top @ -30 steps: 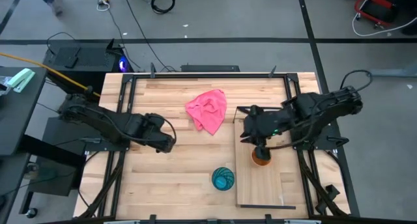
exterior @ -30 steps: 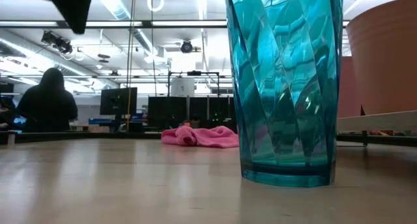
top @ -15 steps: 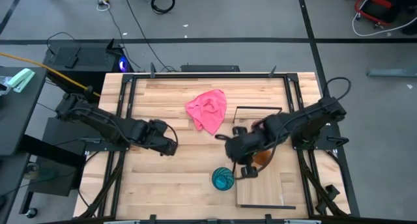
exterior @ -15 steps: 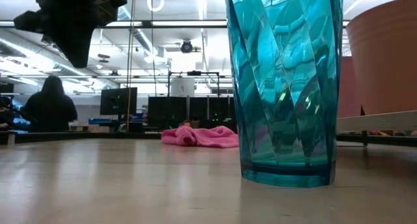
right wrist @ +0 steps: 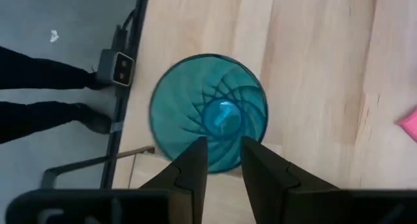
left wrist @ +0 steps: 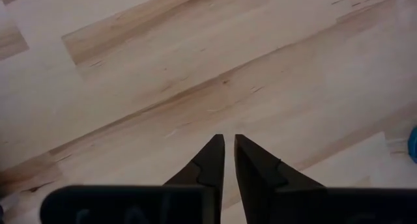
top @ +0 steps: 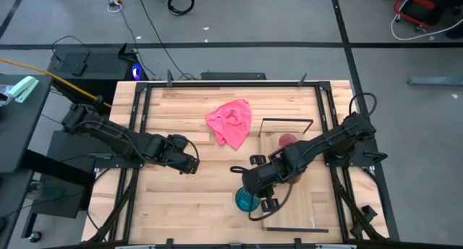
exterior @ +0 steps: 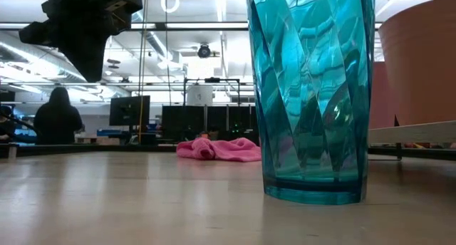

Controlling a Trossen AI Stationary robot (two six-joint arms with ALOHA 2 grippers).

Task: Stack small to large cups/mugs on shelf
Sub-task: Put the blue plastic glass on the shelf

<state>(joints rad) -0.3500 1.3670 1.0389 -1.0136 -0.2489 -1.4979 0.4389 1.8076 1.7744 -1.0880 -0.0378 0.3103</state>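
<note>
Grey floor and black cables surround the slatted wooden bench (top: 181,198), which fills the middle of the high view. On it the teal cup (top: 245,200) stands upright at lower centre, off the shelf (top: 304,213), whose board runs along the lower right. The right pincer (top: 255,193) hangs directly above this cup: in the right wrist view its two fingers (right wrist: 195,160), only narrowly parted and pinching nothing, point down at a slant towards the cup's open mouth (right wrist: 208,113). The cup's long axis is vertical, so the grasp likely needs a wider spread over one wall. The orange-brown cup (top: 295,178) and pale pink cup (top: 287,140) sit on the shelf. The left pincer (top: 189,162), pressed nearly together, waits at centre left. A pink cloth (top: 230,122) lies upper centre.
</note>
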